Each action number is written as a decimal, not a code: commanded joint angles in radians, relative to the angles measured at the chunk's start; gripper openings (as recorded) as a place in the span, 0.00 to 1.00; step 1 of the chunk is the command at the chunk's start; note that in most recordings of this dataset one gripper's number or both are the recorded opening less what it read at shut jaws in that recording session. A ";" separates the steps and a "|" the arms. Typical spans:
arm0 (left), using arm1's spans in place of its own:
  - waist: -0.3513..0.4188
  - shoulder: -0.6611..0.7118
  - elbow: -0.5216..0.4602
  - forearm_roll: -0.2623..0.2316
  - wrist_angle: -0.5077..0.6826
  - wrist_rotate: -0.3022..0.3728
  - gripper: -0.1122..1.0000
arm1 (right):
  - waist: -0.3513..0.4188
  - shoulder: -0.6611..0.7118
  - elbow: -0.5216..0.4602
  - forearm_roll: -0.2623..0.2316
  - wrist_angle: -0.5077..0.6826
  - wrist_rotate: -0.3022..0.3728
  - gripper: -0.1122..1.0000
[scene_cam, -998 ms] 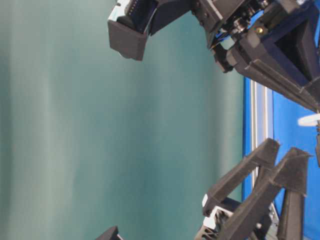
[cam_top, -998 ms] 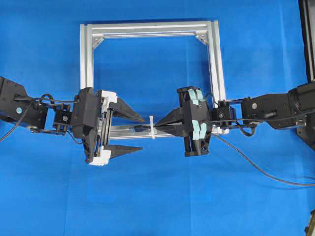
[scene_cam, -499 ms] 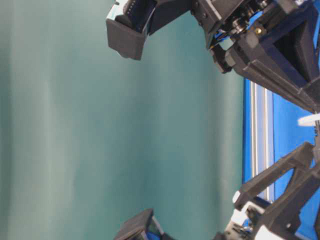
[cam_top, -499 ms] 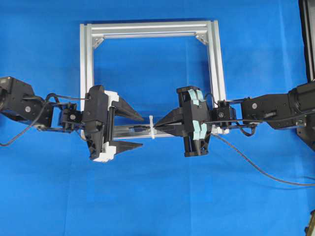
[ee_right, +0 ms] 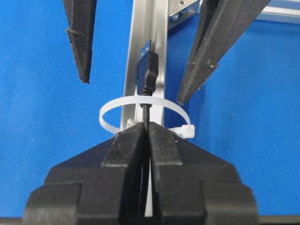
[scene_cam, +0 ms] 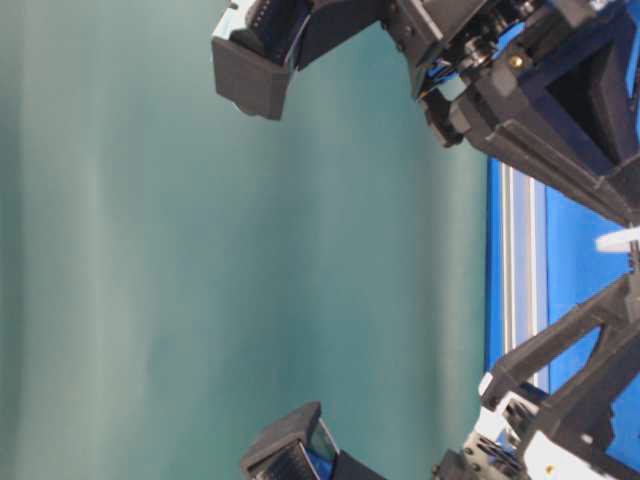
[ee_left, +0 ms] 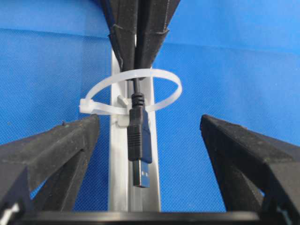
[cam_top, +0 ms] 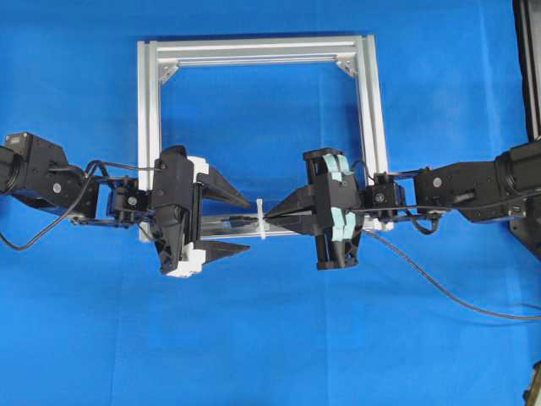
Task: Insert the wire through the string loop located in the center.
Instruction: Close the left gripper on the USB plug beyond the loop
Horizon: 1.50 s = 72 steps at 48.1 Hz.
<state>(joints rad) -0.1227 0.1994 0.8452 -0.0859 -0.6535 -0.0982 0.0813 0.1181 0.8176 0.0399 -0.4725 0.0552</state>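
Note:
The wire runs from the right into my right gripper, which is shut on it just right of the string loop. In the right wrist view the gripper pinches the thin cable right at the white loop. The plug sticks out beyond the loop, over the silver frame bar. My left gripper is open, one finger on each side of the plug. It touches neither the plug nor the loop.
The square aluminium frame lies on the blue mat, with the loop on its near bar. The wire's slack trails off to the lower right. A dark post stands at the right edge. Both arms meet at the bar's middle.
My left gripper has moved down and turned a little, so its open fingers now flank the plug near the loop. The right gripper and wire have not moved.

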 commanded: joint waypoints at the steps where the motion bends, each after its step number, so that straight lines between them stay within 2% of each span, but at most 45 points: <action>1: 0.000 -0.015 -0.009 -0.002 -0.003 -0.006 0.91 | -0.002 -0.011 -0.012 -0.003 -0.011 -0.002 0.08; 18: -0.002 -0.017 -0.006 -0.002 -0.003 -0.008 0.89 | -0.002 -0.012 -0.012 -0.003 -0.011 -0.002 0.08; 23: -0.002 -0.018 -0.006 -0.002 -0.003 -0.008 0.84 | -0.002 -0.012 -0.012 -0.003 -0.011 -0.002 0.08; 25: -0.002 -0.018 -0.006 -0.002 -0.003 -0.006 0.78 | -0.002 -0.012 -0.012 -0.003 -0.009 -0.002 0.08; 35: 0.002 -0.018 -0.006 -0.002 -0.012 -0.006 0.23 | -0.002 -0.012 -0.012 -0.003 -0.008 -0.002 0.08; 37: 0.002 -0.017 -0.006 -0.002 -0.011 -0.006 0.17 | -0.002 -0.012 -0.012 -0.003 -0.008 -0.002 0.08; 72: 0.003 -0.018 -0.006 -0.002 -0.006 -0.006 0.17 | -0.002 -0.012 -0.012 -0.003 -0.006 0.000 0.08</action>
<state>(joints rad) -0.1181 0.1994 0.8468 -0.0859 -0.6550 -0.1058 0.0828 0.1181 0.8176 0.0368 -0.4725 0.0552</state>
